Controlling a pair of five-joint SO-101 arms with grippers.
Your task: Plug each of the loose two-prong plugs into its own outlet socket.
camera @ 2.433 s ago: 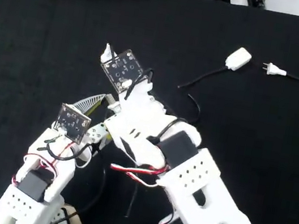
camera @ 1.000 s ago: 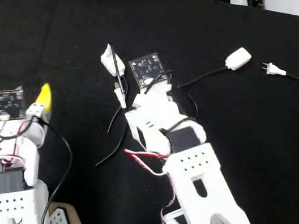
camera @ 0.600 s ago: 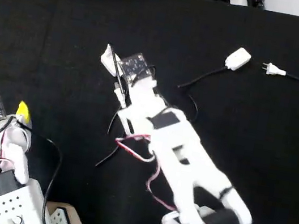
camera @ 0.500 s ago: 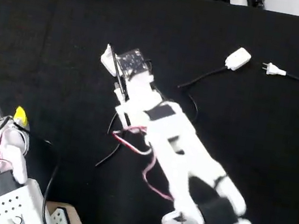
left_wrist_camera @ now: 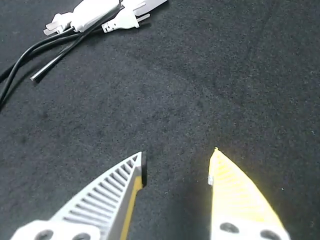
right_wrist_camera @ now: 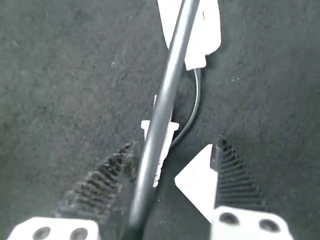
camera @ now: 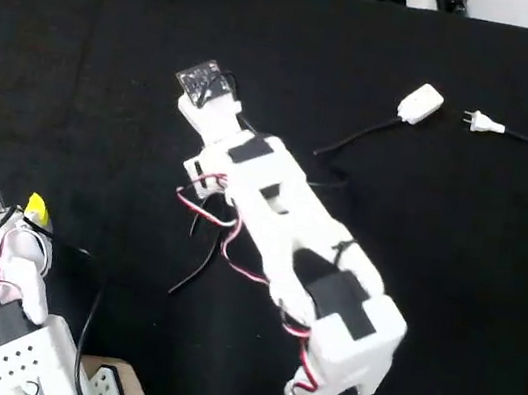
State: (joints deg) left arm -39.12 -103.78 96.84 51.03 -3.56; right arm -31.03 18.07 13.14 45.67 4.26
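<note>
1. While the right gripper [right_wrist_camera: 173,146] hangs spread open over the plug [right_wrist_camera: 171,128] left of centre, a cable [right_wrist_camera: 170,90] overlies it.
2. Light, rigid, likely slick: pinch its body, not the cord.
3. Left gripper [left_wrist_camera: 177,156] gapes empty, near left.

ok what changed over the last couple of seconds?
The left gripper pulled back from the middle toward its base at the left and hangs open over bare mat. The right gripper pushed forward and down, now open astride the near plug. Neither holds anything. The far socket and far plug stayed put.
</note>
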